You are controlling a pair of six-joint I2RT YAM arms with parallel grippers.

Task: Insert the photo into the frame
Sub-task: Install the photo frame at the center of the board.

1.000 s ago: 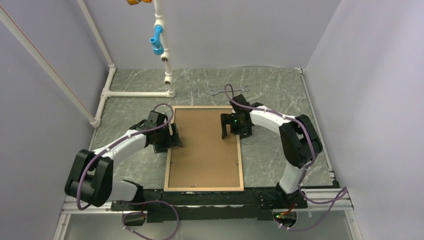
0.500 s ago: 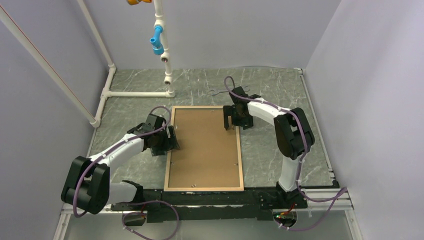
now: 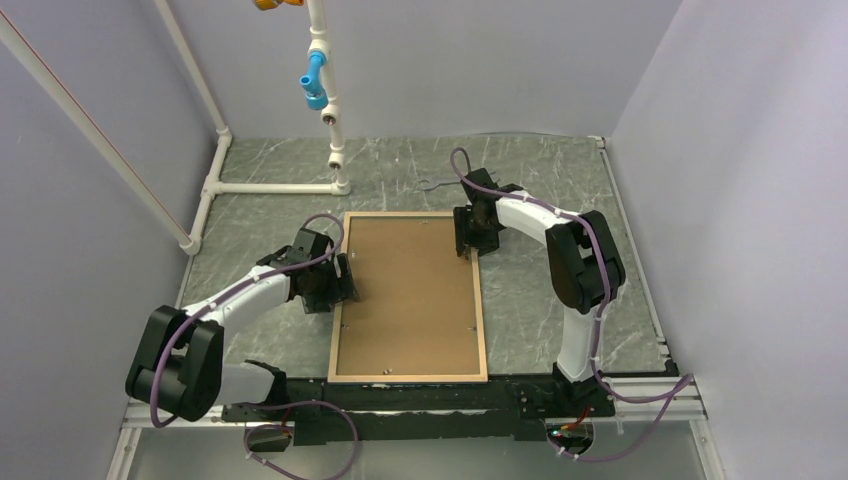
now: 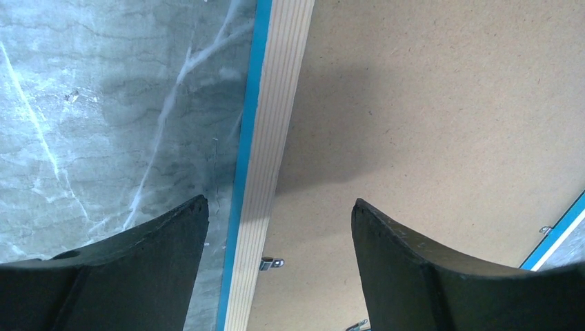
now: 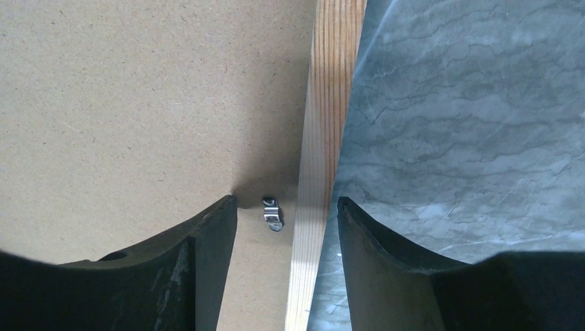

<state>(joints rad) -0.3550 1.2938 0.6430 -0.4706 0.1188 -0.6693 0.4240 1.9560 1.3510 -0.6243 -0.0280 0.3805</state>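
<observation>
Frame [image 3: 408, 378] lies face-down mid table [image 3: 540, 180], tan wood back up, blue edge showing along its L side in the L wrist view. Brown backing board [image 3: 410, 300] sits inside it. Photo not visible in any view, so can't tell if it's under the board. L claw [image 4: 279, 207] is wide, holding nothing, straddling the L rail. R claw [image 5: 286, 203] is at the far R rail with jaws narrower but apart and nothing clamped; a small metal tab [image 5: 272, 212] and the rail sit in the gap. Step looks like working that tab to lock or free the board. To do it well: put one fingertip on the tab only and push it sideways w/o digging into the board or lifting the rail. L claw should press down on its rail as an anchor, since the frame prob slides easily. Surface is grey-green marble-look, flat and likely slick. Plain lilac walls on 3 sides, white pipe stand [image 3: 330, 100] at the far L, one end close to the frame's far L corner.
</observation>
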